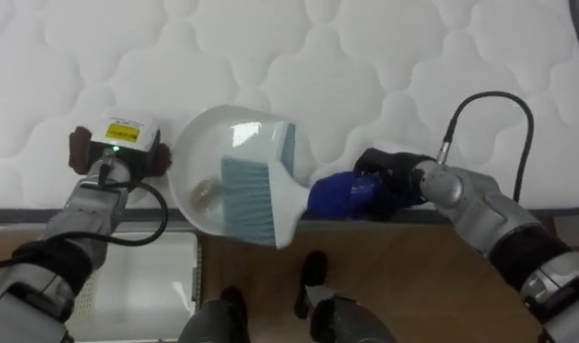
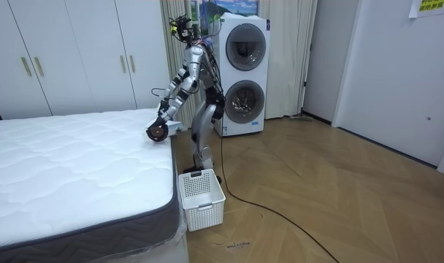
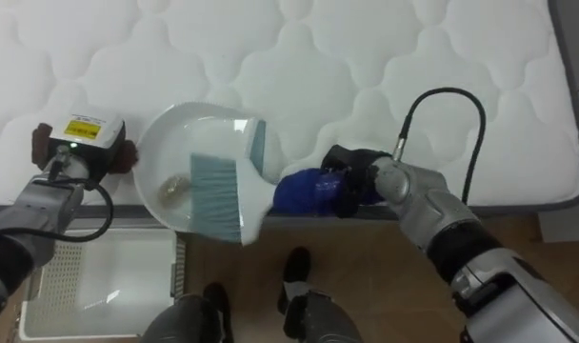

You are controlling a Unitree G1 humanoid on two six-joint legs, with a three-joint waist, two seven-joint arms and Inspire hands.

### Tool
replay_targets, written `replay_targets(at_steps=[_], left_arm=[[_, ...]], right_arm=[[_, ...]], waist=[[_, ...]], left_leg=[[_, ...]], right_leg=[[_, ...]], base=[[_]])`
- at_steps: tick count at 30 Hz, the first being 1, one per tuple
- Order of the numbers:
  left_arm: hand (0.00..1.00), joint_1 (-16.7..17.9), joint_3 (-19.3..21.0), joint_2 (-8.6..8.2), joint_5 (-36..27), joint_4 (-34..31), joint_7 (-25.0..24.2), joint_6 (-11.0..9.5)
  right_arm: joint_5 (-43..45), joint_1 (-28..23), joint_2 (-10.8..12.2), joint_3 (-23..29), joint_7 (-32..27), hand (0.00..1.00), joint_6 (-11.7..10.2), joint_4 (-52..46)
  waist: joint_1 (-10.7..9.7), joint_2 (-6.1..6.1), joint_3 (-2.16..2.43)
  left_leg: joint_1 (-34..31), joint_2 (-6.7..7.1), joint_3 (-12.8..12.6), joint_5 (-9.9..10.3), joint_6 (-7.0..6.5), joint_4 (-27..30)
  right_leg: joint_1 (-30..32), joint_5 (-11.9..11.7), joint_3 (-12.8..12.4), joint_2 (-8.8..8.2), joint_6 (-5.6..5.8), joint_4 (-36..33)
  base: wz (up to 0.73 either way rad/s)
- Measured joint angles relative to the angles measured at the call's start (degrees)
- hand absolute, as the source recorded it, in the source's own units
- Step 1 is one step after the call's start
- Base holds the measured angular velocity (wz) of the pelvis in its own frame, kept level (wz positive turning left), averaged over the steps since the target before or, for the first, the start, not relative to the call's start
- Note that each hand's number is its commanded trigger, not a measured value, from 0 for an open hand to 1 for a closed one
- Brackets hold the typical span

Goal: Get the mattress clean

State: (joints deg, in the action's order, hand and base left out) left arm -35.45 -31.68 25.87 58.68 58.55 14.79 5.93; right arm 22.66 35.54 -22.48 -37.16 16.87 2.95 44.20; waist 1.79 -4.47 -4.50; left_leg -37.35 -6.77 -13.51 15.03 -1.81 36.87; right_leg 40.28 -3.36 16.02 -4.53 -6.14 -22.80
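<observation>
Crosswise, brush (image 1: 247, 195) bristles leftward in dustpan (image 1: 202, 143).

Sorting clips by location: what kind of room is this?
Likely a bedroom with a laundry corner: a bare quilted mattress, white wardrobe doors behind it, and two stacked washing machines.

A home bedroom — mattress (image 2: 69, 172), wardrobes (image 2: 76, 55), stacked washing machines (image 2: 244, 77).
</observation>
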Motion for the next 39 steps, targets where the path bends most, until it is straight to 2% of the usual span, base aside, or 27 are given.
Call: replay_targets(at_steps=[6,10,13,15,17,19,21,22,25,27,31,32,33,34,38,39], left_arm=[[1.00,0.4,0.1,-0.15,-4.3,1.4,0.8,-2.9],[1.00,2.3,0.4,-0.01,-6.9,1.1,2.7,-4.3],[1.00,4.8,1.8,-0.07,-9.4,0.7,4.7,-5.6],[1.00,6.5,3.8,-0.15,-9.7,-0.1,5.2,-6.0],[1.00,8.6,7.0,-0.53,-9.7,-0.1,6.1,-6.3],[1.00,10.1,9.9,-0.70,-9.6,-0.6,6.9,-6.8],[1.00,12.9,13.6,-1.04,-9.5,-3.7,9.0,-6.2],[1.00,13.7,13.8,-1.24,-9.5,-4.5,9.8,-6.0],[1.00,19.0,14.2,-2.42,-9.7,-8.9,11.1,-5.9],[1.00,22.5,14.2,-3.14,-9.7,-11.2,11.0,-5.9],[1.00,26.2,15.8,-3.33,-9.8,-13.9,10.8,-5.9],[1.00,27.0,16.6,-3.74,-9.8,-15.0,10.8,-5.9],[1.00,27.8,17.8,-4.53,-9.8,-15.9,10.8,-5.9],[1.00,28.1,18.5,-4.98,-9.8,-16.3,10.8,-5.9],[1.00,31.2,21.1,-7.44,-11.0,-17.7,10.8,-5.9],[1.00,31.5,21.3,-7.64,-11.0,-18.0,10.8,-5.8]], right_arm=[[-2.2,-1.0,-1.1,0.3,-1.6,1.00,-2.1,0.7],[-2.7,-1.6,-2.6,0.6,-1.7,1.00,-3.6,0.6],[-4.9,-3.5,-2.7,3.6,-2.3,1.00,-4.0,0.6],[-5.4,-5.2,-2.7,6.8,-2.6,1.00,-4.6,0.7],[-7.9,-7.4,-2.7,10.7,-3.7,1.00,-4.9,0.7],[-11.4,-10.0,-2.6,14.3,-4.7,1.00,-5.2,0.7],[-12.5,-12.7,-2.3,18.6,-6.6,1.00,-5.4,0.5],[-12.9,-13.3,-2.3,19.4,-7.1,1.00,-5.4,0.5],[-15.6,-17.6,-2.3,24.0,-9.0,1.00,-5.4,-0.2],[-15.8,-20.8,-2.3,27.5,-10.7,1.00,-5.4,-1.5],[-16.3,-23.3,-2.3,31.0,-12.7,1.00,-5.4,-3.3],[-16.7,-24.0,-2.3,32.4,-13.6,0.66,-5.4,-3.7],[-17.4,-24.7,-2.3,33.3,-14.9,0.00,-5.4,-3.9],[-17.8,-25.0,-2.2,33.8,-15.3,0.00,-5.4,-4.1],[-21.4,-26.3,-2.1,34.4,-17.7,0.00,-5.5,-4.7],[-22.7,-26.6,-2.1,34.5,-18.0,0.00,-5.5,-4.9]], waist=[[0.1,0.00,0.00],[0.0,-0.05,0.04],[-0.4,-0.10,0.08],[-0.7,-0.25,0.20],[-0.6,-0.33,0.26],[-0.7,-0.90,0.81],[-1.1,-1.31,1.46],[-1.2,-1.36,1.59],[-1.7,-1.58,2.83],[-2.1,-1.83,3.19],[-3.1,-1.65,3.50],[-3.0,-1.58,3.55],[-3.0,-1.34,3.69],[-2.9,-1.20,3.77],[-2.8,0.02,4.62],[-2.9,0.10,4.66]], left_leg=[[-0.1,0.50,0.1,0.3,-0.59,0.4],[0.1,0.60,0.3,0.4,-0.81,0.3],[0.8,0.72,0.6,0.4,-0.89,-0.2],[1.5,1.42,0.6,0.4,-0.92,-0.7],[3.0,1.55,0.5,0.3,-1.10,-1.8],[4.1,1.64,0.4,0.4,-1.12,-2.5],[5.8,1.50,0.2,0.6,-1.20,-2.9],[6.4,1.52,0.2,0.6,-1.21,-3.3],[10.6,1.96,0.0,0.6,-1.25,-5.7],[14.4,2.61,-0.2,0.3,-1.31,-8.2],[17.9,2.58,-0.3,0.1,-1.15,-10.5],[18.9,2.60,-0.3,0.0,-1.06,-11.1],[19.9,2.56,-0.3,0.0,-0.95,-11.8],[20.4,2.58,-0.3,-0.1,-0.88,-12.2],[25.4,3.19,-0.4,-0.6,-0.29,-16.4],[26.0,3.28,-0.4,-0.7,-0.24,-16.9]], right_leg=[[0.3,0.6,-0.2,-0.52,0.58,-1.0],[0.3,0.6,-0.3,-0.69,0.69,-1.1],[-0.4,0.8,-0.2,-1.04,0.84,-1.2],[-0.7,1.1,-0.2,-1.35,1.04,-1.4],[-1.9,1.4,-0.3,-1.42,1.32,-1.3],[-2.8,1.6,-0.4,-1.37,1.53,-1.0],[-4.7,1.9,-0.4,-1.13,1.87,-0.2],[-5.4,1.8,-0.3,-0.96,2.00,0.3],[-9.2,2.0,-0.3,-1.37,2.67,1.8],[-12.3,2.3,-0.2,-1.43,3.18,2.9],[-15.9,2.3,-0.1,-1.03,3.64,5.2],[-16.7,2.3,-0.1,-0.54,3.63,5.6],[-17.8,2.2,0.0,-0.29,3.62,6.5],[-18.2,2.2,-0.1,-0.27,3.61,6.8],[-21.8,2.7,-0.3,-0.17,3.96,8.0],[-22.1,2.8,-0.4,0.02,4.03,8.1]], base=[[0.03],[0.00],[0.07],[0.05],[0.05],[0.00],[0.00],[0.00],[-0.02],[0.00],[0.00],[0.00],[0.00],[0.00],[-0.03],[0.00]])
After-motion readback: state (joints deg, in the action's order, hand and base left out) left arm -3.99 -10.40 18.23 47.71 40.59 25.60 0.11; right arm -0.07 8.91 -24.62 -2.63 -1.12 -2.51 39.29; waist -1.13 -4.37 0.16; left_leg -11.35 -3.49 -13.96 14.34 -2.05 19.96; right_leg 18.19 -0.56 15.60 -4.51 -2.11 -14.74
